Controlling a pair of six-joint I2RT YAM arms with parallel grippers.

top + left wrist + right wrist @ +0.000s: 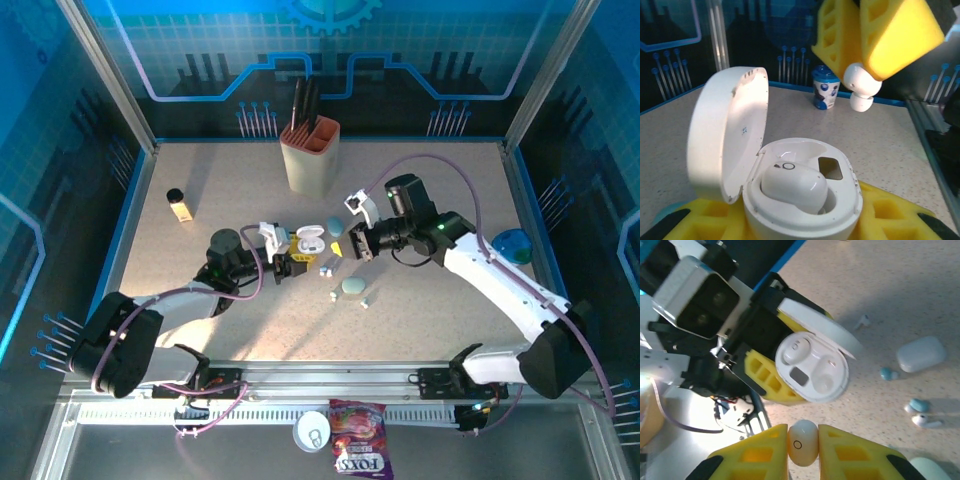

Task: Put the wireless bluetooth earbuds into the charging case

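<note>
Right fingers closed on a white earbud, pinched by its sides, its rounded end poking past the pads. Left fingers clamped around the base of the charging case, with the lid standing open. One seated bud fills a socket; the empty socket is beside it. In the left wrist view the held earbud hangs above and beyond the case, apart from it and not yet over the empty socket.

Risks, as I judge them:
- The grip is on a smooth, rounded shell. Any push against the socket rim could twist the earbud or squirt it out of the fingers.
- If the bud goes down at the wrong angle it will likely perch on the rim rather than drop in.
- The yellow pads are wide beside the socket. They may knock the seated bud or the lid on the way down.
- The case is held up off the table, so a hard press could shift it in the left fingers.

Room: the lid walls off one side, so the approach is open from above and from the side away from the hinge. Loose earbuds and a teal case lie just beside and below the work. A closed pale mint-green case is also near.
</note>
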